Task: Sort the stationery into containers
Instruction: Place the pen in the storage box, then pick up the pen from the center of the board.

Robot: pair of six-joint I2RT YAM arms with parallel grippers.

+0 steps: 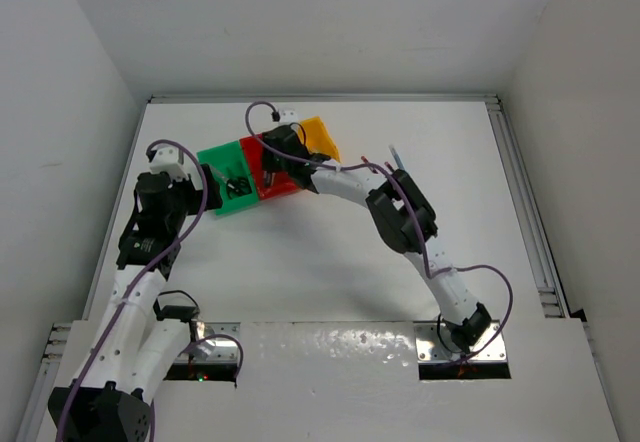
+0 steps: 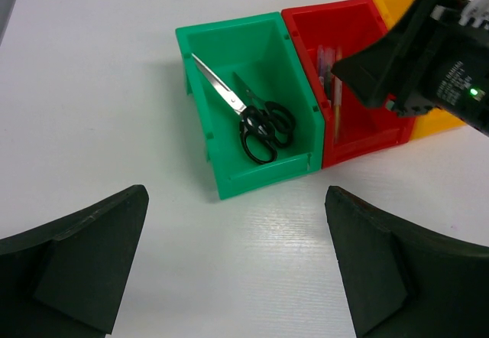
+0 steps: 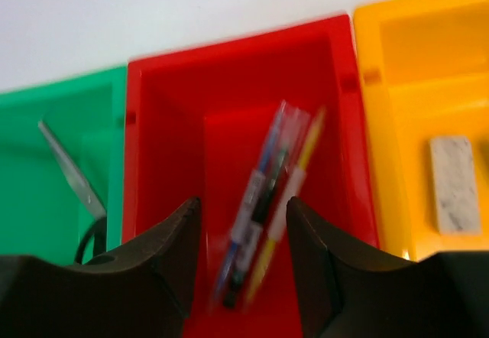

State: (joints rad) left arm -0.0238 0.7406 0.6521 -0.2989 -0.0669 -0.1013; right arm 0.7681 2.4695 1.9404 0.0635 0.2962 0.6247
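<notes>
Red bin (image 3: 160,86) holds the pens (image 3: 263,216), which we see blurred between the spread fingers of our right tool (image 3: 241,208). Scissors (image 2: 256,120) lie in the green bin (image 2: 229,36), an eraser (image 3: 453,183) in the yellow bin (image 3: 412,17). Our left tool (image 2: 237,193) gapes wide nearby.

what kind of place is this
Probably a robot lab test cell: a white table boxed in by white walls, a left arm and right arm bolted at its edge, three sorting bins.
</notes>
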